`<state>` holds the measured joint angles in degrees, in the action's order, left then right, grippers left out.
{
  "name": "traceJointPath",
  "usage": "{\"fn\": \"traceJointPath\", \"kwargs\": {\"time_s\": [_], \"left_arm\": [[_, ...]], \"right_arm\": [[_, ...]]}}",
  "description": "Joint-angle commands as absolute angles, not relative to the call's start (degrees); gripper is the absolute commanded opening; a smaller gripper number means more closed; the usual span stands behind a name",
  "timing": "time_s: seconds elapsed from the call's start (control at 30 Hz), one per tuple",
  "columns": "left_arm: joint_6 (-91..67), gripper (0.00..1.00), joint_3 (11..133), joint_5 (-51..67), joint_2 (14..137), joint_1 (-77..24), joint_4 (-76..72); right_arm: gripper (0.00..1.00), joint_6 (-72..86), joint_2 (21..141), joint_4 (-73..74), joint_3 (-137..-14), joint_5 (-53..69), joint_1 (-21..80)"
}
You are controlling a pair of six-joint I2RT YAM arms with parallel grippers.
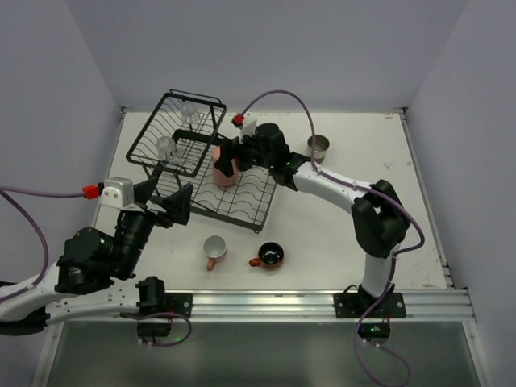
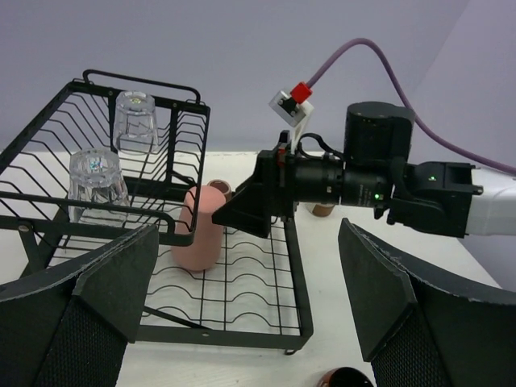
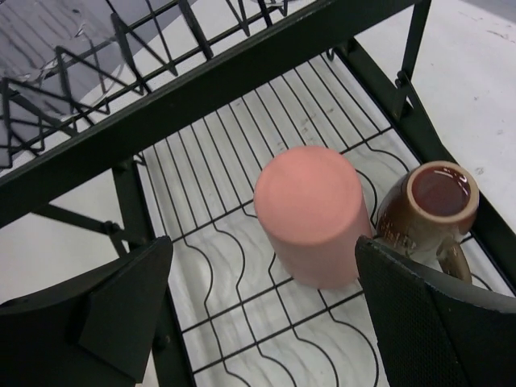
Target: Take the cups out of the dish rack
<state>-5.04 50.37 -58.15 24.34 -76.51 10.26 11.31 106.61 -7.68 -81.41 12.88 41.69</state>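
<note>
Over the flat grid of the dish rack: right claw wide open, empty, poised beside upturned salmon-pink tumbler; brown mug at its 3 o'clock. Left claw also agape, empty. Next: lower, straddle, close.

the right tool hung over the flat tray of the dish rack. straight ahead of it a tumbler stood mouth down on the wires, a small cup mouth down just beside it on the tool's right. the tilted basket lay beyond. ahead of the left tool that basket held a near glass and a far glass; on the tabletop to its right sat a mug and, farther right, a second mug.
</note>
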Motion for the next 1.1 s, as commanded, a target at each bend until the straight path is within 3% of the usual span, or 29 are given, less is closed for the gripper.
{"fn": "traceJointPath", "kwargs": {"time_s": [0.0,0.57,0.63,0.9,1.07], "left_arm": [[-3.5,1.0,49.9,-58.6,22.1,-76.6,6.9],[-3.2,1.0,49.0,-56.4,27.9,-76.6,5.7],[-3.3,1.0,49.0,-56.5,28.3,-76.6,5.5],[-4.7,1.0,49.7,-54.9,30.6,-76.6,4.7],[-6.7,1.0,52.0,-52.2,33.8,-76.6,5.3]], "right_arm": [[0.98,9.1,110.3,-6.7,-87.7,12.1,42.2],[0.93,6.8,119.9,-5.4,-96.4,3.6,43.8],[0.89,7.4,120.1,-7.5,-95.8,3.1,43.7],[0.53,11.9,110.3,-19.4,-82.4,3.3,43.9],[0.52,13.1,101.8,-23.3,-75.0,2.6,43.9]]}}
